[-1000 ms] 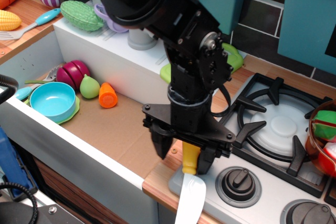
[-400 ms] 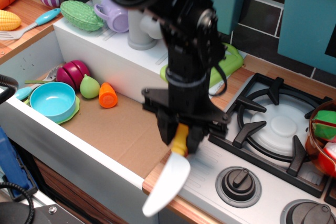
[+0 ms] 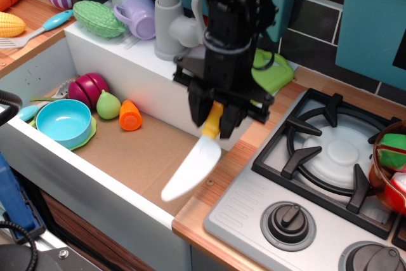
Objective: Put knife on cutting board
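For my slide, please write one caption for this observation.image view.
Gripper holds the knife by its handle above the sink edge, short of the cutting board behind the arm.

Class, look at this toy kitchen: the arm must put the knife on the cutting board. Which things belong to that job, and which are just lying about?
Belonging to the job:
knife, held in the tool
cutting board, behind the arm

Just lying about:
blue bowl
green pear
orange carrot piece
purple cup
corn
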Controlling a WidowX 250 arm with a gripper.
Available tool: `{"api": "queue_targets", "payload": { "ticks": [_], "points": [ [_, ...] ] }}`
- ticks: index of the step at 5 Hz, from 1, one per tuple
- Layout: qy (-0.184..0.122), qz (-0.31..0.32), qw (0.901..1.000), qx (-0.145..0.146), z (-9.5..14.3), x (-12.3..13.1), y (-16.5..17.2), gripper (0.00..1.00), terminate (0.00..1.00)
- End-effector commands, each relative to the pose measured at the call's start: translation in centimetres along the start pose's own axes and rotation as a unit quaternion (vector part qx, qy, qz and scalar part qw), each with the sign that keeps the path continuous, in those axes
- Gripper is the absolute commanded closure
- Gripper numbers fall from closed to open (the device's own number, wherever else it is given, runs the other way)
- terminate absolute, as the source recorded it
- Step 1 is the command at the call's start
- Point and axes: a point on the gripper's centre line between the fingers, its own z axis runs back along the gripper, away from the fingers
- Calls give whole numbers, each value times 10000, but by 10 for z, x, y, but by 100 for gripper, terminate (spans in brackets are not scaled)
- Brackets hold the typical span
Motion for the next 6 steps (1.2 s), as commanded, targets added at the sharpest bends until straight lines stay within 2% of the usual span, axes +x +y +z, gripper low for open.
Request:
{"api": "queue_targets", "payload": {
  "ticks": [1, 3, 5, 6],
  "points": [
    [-320, -389, 9987, 27, 4, 45, 17, 100, 0],
    [-606, -917, 9939, 83, -8, 82, 34, 100, 0],
    [-994, -1507, 9836, -12, -18, 105, 41, 100, 0],
    [-1114, -1672, 9796, -54, -21, 117, 41, 100, 100]
  ]
}}
